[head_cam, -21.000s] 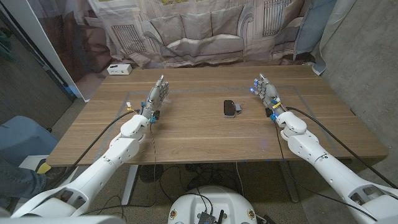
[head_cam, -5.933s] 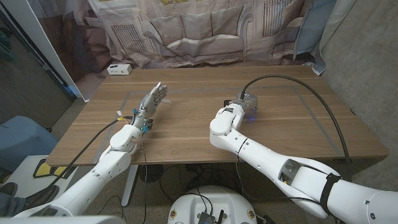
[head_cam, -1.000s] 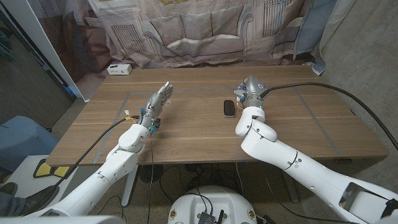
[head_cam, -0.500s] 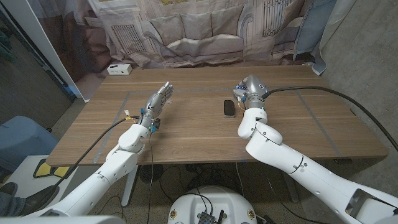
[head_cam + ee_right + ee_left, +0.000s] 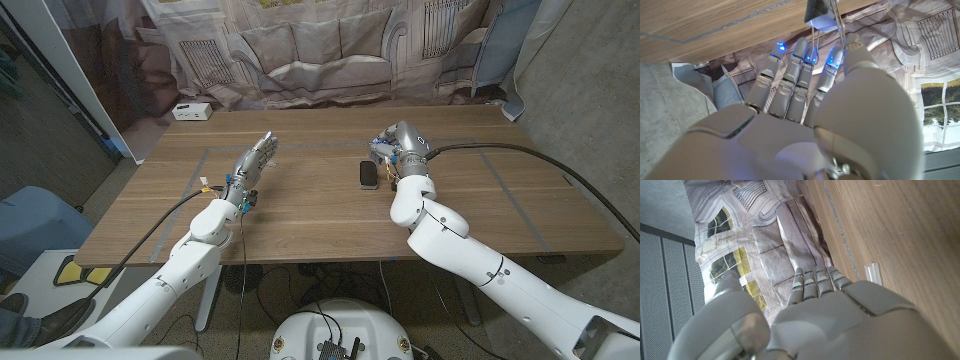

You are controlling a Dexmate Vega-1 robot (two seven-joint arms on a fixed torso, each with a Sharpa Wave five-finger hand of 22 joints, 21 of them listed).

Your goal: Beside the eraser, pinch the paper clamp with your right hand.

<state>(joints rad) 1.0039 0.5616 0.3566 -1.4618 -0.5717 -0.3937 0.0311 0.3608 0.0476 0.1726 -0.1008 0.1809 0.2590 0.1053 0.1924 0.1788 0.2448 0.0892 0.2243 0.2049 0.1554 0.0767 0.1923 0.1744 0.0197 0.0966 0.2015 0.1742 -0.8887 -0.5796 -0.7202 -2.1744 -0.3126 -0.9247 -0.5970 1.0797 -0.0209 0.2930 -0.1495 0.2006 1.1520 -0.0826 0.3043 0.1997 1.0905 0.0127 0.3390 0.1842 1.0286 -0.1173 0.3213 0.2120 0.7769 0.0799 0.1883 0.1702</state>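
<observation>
- Nearest, two white arms rising from the bottom corners of the head view over a wooden table (image 5: 300, 215).
- On the left side, left hand (image 5: 252, 162) stretched out above the boards, fingers straight and apart, holding nothing; from its wrist camera the same hand (image 5: 830, 315) seen from behind with fingers (image 5: 807, 282) extended toward the printed curtain.
- Beside those fingers in the left wrist view, a small pale strip (image 5: 873, 273) lying on the wood.
- Near the table's middle, a dark eraser (image 5: 368, 174) lying flat.
- Just beside the eraser, on its right, right hand (image 5: 392, 152) bent down over the table with a rounded grey wrist housing above it.
- Paper clamp (image 5: 381, 158) a small pale shape at the fingertips in the head view, too small there to tell whether touched.
- In the right wrist view, right hand (image 5: 810, 100) with fingers (image 5: 800, 65) bent, close together and lit blue at the tips, thumb alongside.
- Paper clamp (image 5: 819, 15) there just past the fingertips against the table, wire handles running toward the fingers.
- Whether the clamp is actually pinched or the hand is empty: cannot tell.
- Farther back, a small white box (image 5: 190, 111) near the far left corner.
- Behind the table, a curtain (image 5: 320, 50) printed with a sofa and windows.
</observation>
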